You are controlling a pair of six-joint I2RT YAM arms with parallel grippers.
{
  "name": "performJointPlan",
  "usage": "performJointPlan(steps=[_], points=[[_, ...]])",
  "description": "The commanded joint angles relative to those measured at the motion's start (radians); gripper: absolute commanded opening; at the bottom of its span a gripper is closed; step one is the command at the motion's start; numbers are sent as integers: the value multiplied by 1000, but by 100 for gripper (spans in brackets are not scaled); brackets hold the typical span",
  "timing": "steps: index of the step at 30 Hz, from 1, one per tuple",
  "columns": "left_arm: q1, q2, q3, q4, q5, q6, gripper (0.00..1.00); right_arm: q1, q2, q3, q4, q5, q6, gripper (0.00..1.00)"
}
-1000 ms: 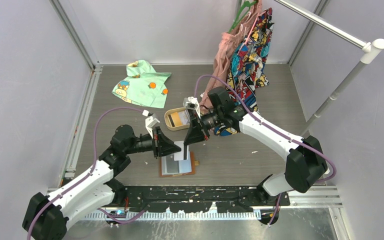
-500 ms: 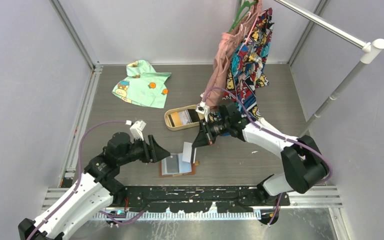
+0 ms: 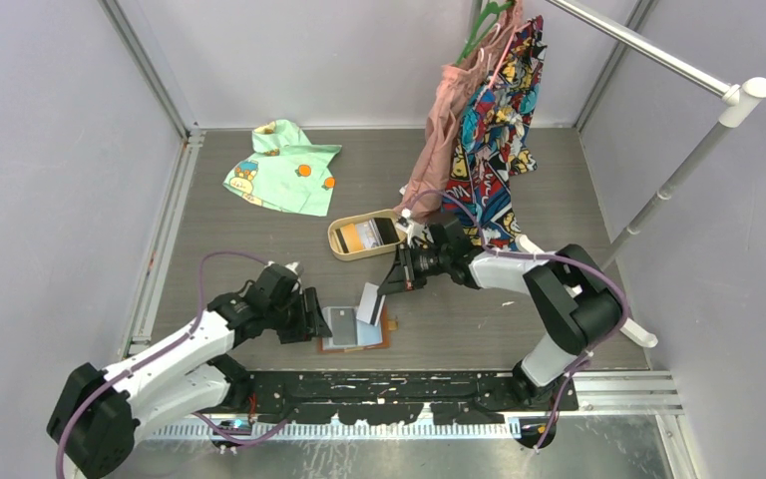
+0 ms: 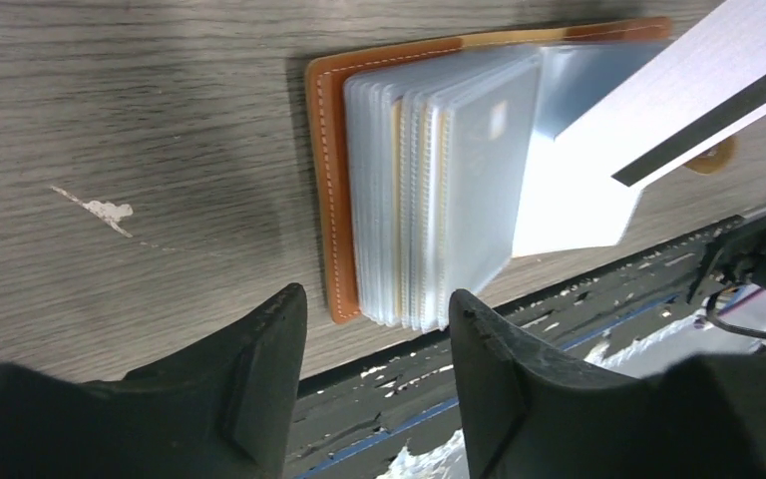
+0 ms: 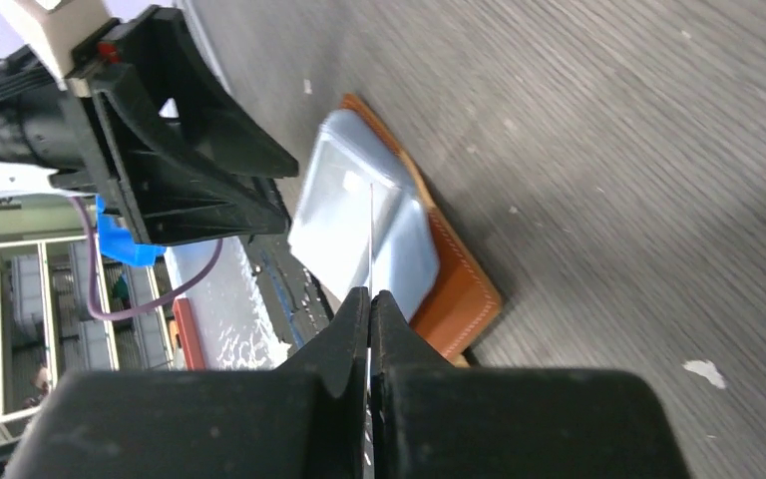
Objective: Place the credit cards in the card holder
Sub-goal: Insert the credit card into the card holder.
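Arms both low over tabletop (image 3: pixel 259 249). Right gripper (image 5: pixel 369 299) reaches in from the right, pinched tight on white card (image 4: pixel 658 110), which tilts down onto open card holder (image 4: pixel 324 180). Left gripper (image 3: pixel 315 317), jaws apart, has let go of card since 1 s ago & dropped to holder's left edge.

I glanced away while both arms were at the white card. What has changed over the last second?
The left fingers opened, let go of the white card and drew back toward the near left, now low beside the card holder. The right fingers, shut on the card, sank lower, so it leans over the holder's open sleeves. Holder, tray and clothes stayed put.
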Motion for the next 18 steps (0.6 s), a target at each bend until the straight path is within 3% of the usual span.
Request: performJointPlan(steps=[1,13,18], points=[[-6,55,1,52,-20,9,53,6,28,30,-15,49,3,1],[-5,174,10,110,-23,12,41,-2,61,33,31,-38,59,1],[-6,98,23,43,-55,10,47,-34,-9,22,-11,-56,21,1]])
